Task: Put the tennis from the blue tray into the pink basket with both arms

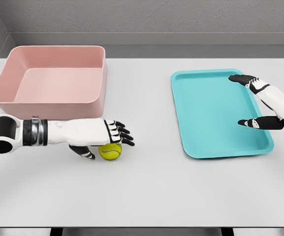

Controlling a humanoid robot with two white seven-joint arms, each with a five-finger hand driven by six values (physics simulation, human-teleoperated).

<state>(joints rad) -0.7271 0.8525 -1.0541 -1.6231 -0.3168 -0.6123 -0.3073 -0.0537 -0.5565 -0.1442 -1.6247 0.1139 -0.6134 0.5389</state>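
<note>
The yellow-green tennis ball (111,151) lies on the white table, in front of the pink basket (53,101) and off the blue tray (206,113). My left hand (107,144) reaches in from the left and hovers right over the ball. Its fingers (121,133) are stretched out above the ball and its thumb (86,153) is down at the ball's left, so the hand is open. My right hand (238,101) is open over the tray's right side, palm facing left, holding nothing. Both the tray and the basket hold nothing.
The white table (152,191) runs to a front edge at the bottom of the view. A grey wall stands behind it. The basket sits at the back left, the tray at the right.
</note>
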